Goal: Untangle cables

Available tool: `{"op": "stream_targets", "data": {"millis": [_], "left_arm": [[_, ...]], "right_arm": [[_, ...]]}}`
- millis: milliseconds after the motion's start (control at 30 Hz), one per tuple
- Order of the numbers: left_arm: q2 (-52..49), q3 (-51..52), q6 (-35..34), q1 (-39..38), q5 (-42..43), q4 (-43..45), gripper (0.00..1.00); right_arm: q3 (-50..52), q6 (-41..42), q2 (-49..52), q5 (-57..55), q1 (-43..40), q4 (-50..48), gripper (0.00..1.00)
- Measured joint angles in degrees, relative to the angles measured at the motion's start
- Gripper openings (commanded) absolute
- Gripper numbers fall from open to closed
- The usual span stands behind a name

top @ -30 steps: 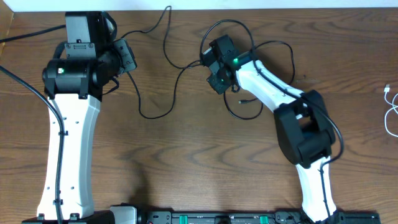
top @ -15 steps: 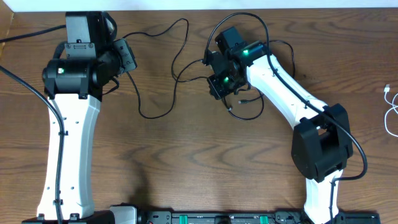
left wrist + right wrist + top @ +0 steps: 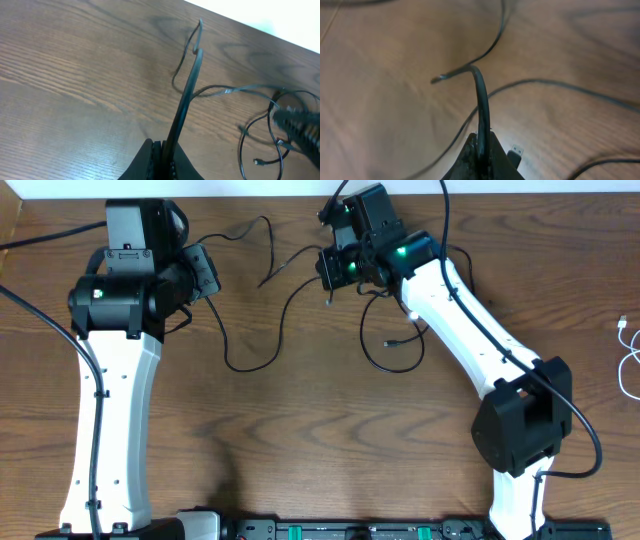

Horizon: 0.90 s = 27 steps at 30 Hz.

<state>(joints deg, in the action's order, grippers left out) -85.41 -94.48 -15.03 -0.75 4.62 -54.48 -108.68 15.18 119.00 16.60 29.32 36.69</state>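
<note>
worktop (image 3: 300, 440) looks like brown wood grain with a slight satin sheen; black cables (image 3: 184, 100) smooth, rubbery, semi-matt; arm shells (image 3: 110, 410) glossy white plastic, joints (image 3: 105, 302) matt black

The left arm (image 3: 110, 410) is held extended, and the left gripper (image 3: 203, 272) is turned sideways at its wrist. Its jaws are pressed shut on a black cable (image 3: 187, 85), which runs straight ahead of them. The right arm (image 3: 470, 320) is stretched far out, and the right gripper (image 3: 330, 268) is likewise clamped on black cable, bent just ahead of the jaws.
</note>
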Motion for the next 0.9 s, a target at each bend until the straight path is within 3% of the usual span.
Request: {"op": "stream_targets", "data": {"millis": [67,100,133,167,433,667,800,900], "left_arm": [[0.0,0.0,0.0,0.0,-0.02,-0.48,0.08],[0.0,0.0,0.0,0.0,0.0,-0.66,0.08],[0.0,0.0,0.0,0.0,0.0,-0.66,0.08],[0.0,0.02,0.0,0.0,0.0,-0.66,0.08],[0.0,0.04,0.0,0.0,0.0,-0.66,0.08],[0.0,0.04,0.0,0.0,0.0,-0.66,0.08],[0.0,0.04,0.0,0.0,0.0,-0.66,0.08],[0.0,0.04,0.0,0.0,0.0,-0.66,0.08]], "right_arm": [[-0.02,1.01,1.14,-0.81,0.09,-1.53,0.23],[-0.02,1.18,2.73,-0.68,0.39,-2.34,0.6],[-0.02,0.7,3.28,-0.66,0.5,-2.45,0.89],[0.0,-0.28,4.96,-0.02,0.94,-2.19,0.98],[0.11,-7.23,5.7,-1.11,0.11,3.1,0.96],[0.04,-10.6,3.34,-3.02,-11.91,3.89,0.83],[0.04,-21.31,4.37,-2.82,-17.64,8.35,0.77],[0.04,-27.63,6.8,-0.33,-18.78,10.12,0.66]]}}
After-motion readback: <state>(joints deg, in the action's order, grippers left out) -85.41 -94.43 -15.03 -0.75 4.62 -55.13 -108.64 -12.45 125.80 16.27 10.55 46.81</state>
